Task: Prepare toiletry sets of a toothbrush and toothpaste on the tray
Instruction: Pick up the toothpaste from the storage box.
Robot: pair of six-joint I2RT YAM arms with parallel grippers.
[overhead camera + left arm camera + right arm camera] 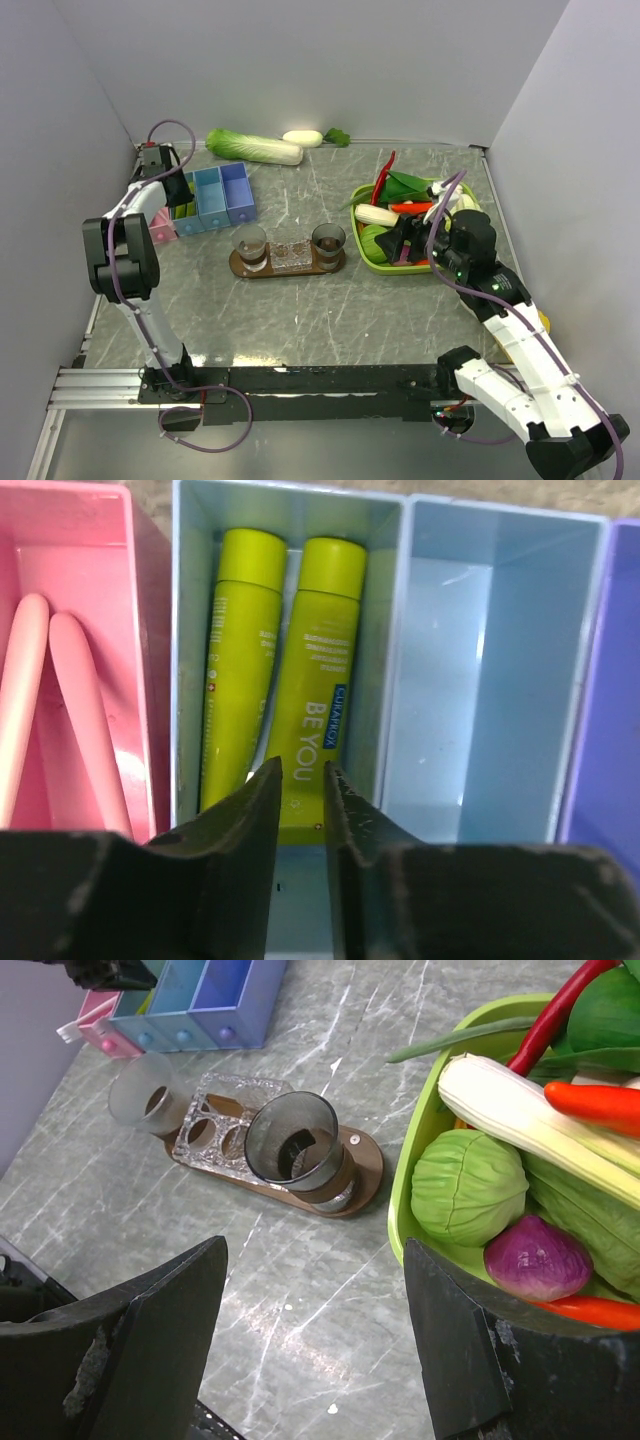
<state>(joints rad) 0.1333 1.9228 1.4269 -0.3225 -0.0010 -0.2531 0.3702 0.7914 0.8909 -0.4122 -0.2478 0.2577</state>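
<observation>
Two light-green toothpaste tubes (240, 660) (320, 680) lie side by side in one compartment of the blue box (215, 195). My left gripper (302, 780) hovers over the near end of the right tube. Its jaws are a narrow gap apart, open, with nothing between them. Two slim pale sticks (80, 710), toothbrushes as far as I can tell, lie in the pink compartment. The brown oval tray (342, 262) holds two tumblers (249, 243) (328, 240) and a clear glass holder (290, 255). My right gripper (317, 1250) is wide open above bare table between the tray (365, 1155) and the basket.
A lime-green basket (375, 265) of vegetables stands right of the tray, close under my right arm. A long cabbage (255, 148) and a white vegetable (302, 138) lie by the back wall. The compartment (470, 700) right of the tubes holds nothing.
</observation>
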